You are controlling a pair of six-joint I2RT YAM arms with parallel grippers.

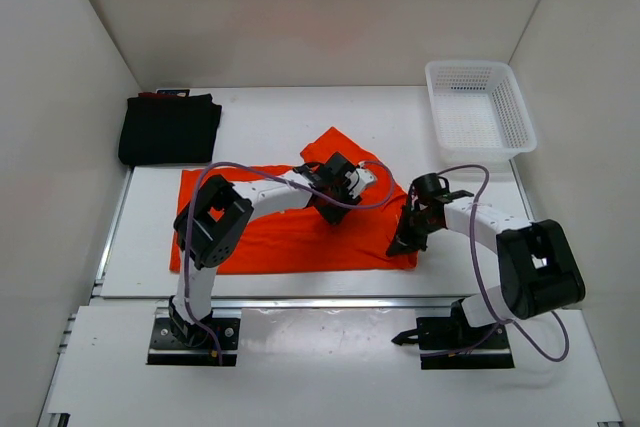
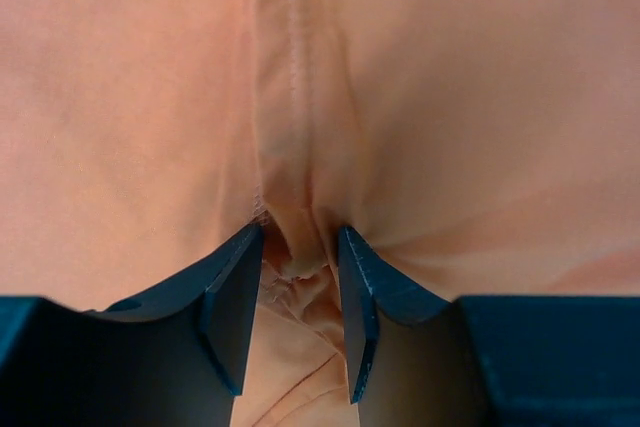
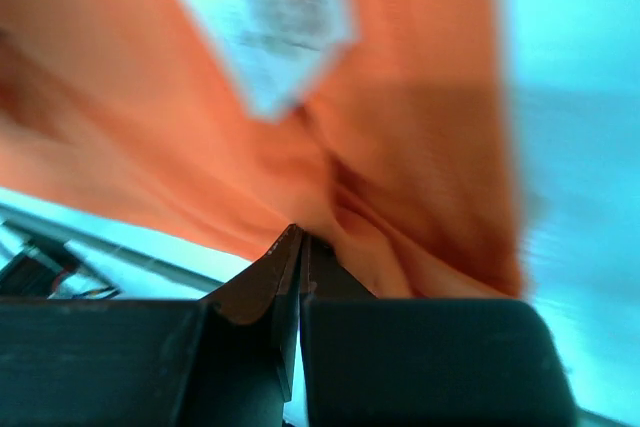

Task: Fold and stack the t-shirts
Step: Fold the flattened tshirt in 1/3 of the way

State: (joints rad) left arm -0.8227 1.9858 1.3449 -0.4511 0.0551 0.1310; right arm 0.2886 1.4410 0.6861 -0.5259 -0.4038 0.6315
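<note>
left gripper (image 2: 300,239) opening around raised ridge of orange t-shirt (image 1: 265,232) along seam (image 2: 295,67), jaws part-open around bunched cloth, likely gathering the fold line
right gripper (image 3: 300,235) clamping fully shut at shirt's corner, creases converging on tips, so judging corner as held for carrying over
care label (image 3: 265,27) showing just beyond tips
shirt lying spread under both grippers, fold looking mid-way
black t-shirt (image 1: 170,129) sitting folded well left of left gripper, dark red t-shirt (image 1: 152,95) peeking behind it, stack seemingly forming there
basket (image 1: 470,66) sitting well beyond right gripper
</note>
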